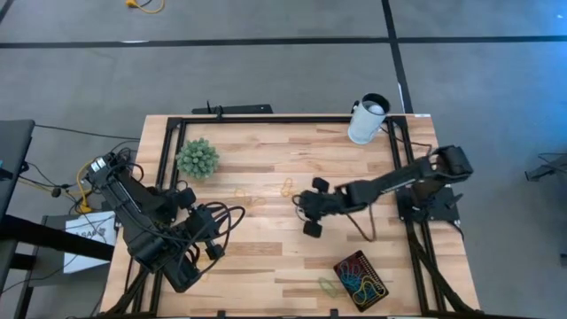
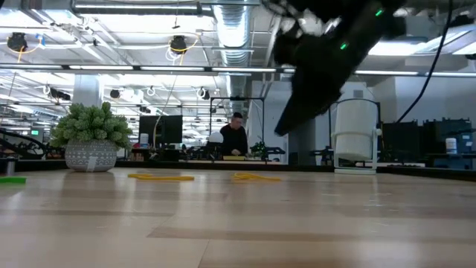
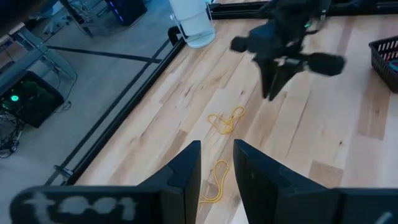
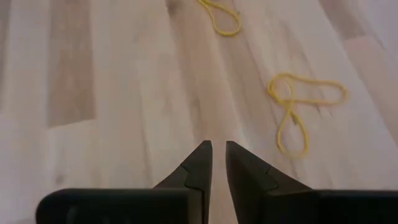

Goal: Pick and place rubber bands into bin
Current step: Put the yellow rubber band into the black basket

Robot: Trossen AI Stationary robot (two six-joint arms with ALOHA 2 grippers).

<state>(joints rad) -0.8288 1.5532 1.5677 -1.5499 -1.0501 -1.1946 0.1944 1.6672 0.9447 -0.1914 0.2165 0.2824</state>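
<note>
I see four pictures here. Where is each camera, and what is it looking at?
High: above, looking straight down on the table, both arms, bin.
Low: at tabletop height, looking across to the plant and the room; one dark arm overhead.
Left wrist: on the left arm, past its own gripper toward the right gripper.
Right wrist: looking down past its gripper.
Shared by all four: yellow rubber bands.

A small green potted plant (image 1: pixel 197 158) is sitting on the pale wooden table (image 1: pixel 266 257); a white cylindrical cup (image 1: pixel 366 120) is standing at its far edge.
</note>
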